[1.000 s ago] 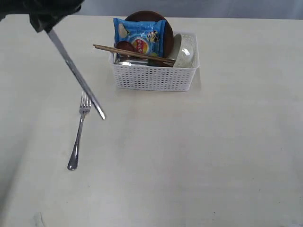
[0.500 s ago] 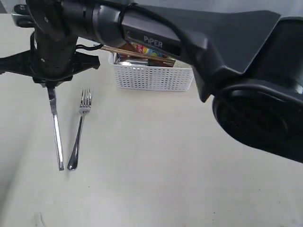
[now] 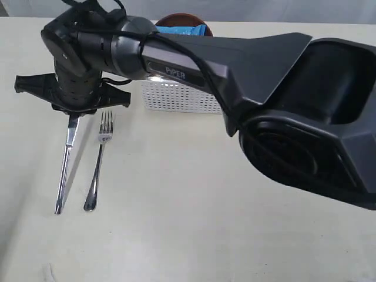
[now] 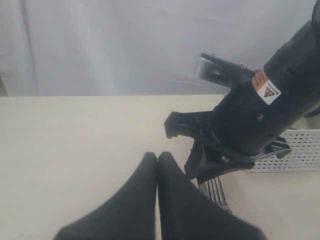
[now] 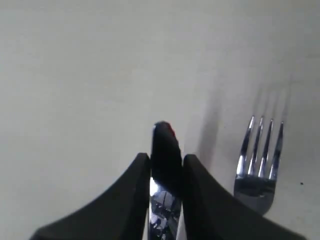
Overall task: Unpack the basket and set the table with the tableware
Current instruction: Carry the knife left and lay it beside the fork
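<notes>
My right arm reaches across to the left side of the table point(image 3: 205, 235). Its gripper point(image 3: 73, 115) is shut on one end of the steel knife point(image 3: 63, 167). The knife slants down beside the fork point(image 3: 96, 170), on its left and roughly parallel, its far end at or just above the tabletop. The right wrist view shows the knife point(image 5: 163, 200) pinched between the right gripper point(image 5: 166, 161) fingers, the fork point(image 5: 260, 160) alongside. The white basket point(image 3: 176, 97) is mostly hidden behind the arm. My left gripper point(image 4: 157, 159) is shut and empty, outside the exterior view.
A blue chips bag point(image 3: 183, 29) and the rim of a brown plate point(image 3: 176, 17) stick out of the basket behind the arm. The right arm's bulk covers much of the exterior view's right half. The basket's lattice side point(image 4: 305, 150) shows in the left wrist view.
The right arm swung in over the left side and lowered the knife. The knife went from slanting in the air across the fork to lying low, left of the fork.
</notes>
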